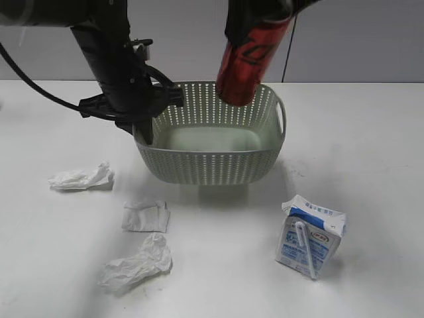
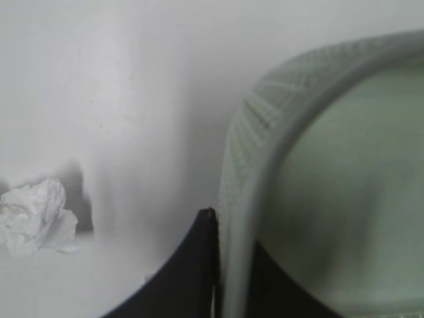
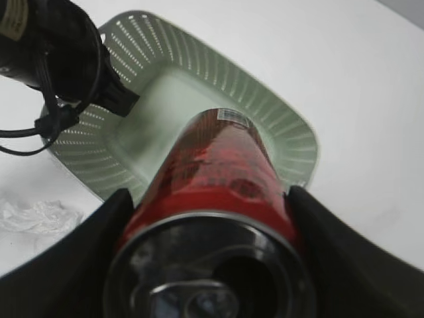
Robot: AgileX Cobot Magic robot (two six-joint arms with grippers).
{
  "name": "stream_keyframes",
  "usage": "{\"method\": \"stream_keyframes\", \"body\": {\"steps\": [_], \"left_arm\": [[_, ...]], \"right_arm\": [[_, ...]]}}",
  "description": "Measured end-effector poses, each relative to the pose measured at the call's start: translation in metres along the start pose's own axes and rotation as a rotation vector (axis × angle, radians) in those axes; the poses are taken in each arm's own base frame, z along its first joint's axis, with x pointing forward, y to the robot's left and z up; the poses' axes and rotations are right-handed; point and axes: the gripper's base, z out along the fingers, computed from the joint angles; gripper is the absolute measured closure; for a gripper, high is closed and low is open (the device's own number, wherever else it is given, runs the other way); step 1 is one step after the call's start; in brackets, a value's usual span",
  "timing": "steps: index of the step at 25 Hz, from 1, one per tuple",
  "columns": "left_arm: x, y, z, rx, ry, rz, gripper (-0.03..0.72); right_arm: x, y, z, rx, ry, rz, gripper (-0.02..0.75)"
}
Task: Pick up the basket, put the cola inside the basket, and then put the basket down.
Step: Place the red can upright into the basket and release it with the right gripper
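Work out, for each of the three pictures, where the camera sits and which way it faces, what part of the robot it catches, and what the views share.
Exterior view: in front of the table, slanting down at the basket; shows both arms, the left gripper on the rim, the right holding the cola.
Left wrist view: on the left arm, looking down at the basket's rim and the table; its dark fingers straddle the wall.
Right wrist view: on the right arm, looking down along the cola into the basket; the right gripper frames it.
Shared: all show the basket.

Black lettering on the cola (image 1: 244, 63) unreadable, blue print on the carton (image 1: 309, 237) too small to read
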Motion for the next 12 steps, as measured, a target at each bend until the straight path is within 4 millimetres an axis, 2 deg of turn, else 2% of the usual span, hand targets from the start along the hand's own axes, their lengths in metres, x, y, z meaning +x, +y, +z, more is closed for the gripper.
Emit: {"method": "stream_keyframes", "body": {"steps": [5, 8, 12], "left_arm": [[0.002, 0.001, 0.000, -0.006, 0.017, 0.000, 0.686], [0.002, 0.001, 0.000, -0.008, 0.021, 0.000, 0.686], [0.002, 0.001, 0.000, -0.009, 0.024, 0.000, 0.686]], "right_arm": [[0.002, -0.003, 0.060, 0.013, 0.127, -0.005, 0.237], [0.006, -0.003, 0.089, 0.012, 0.189, -0.003, 0.237], [0.009, -0.003, 0.109, 0.005, 0.222, 0.001, 0.237]]}}
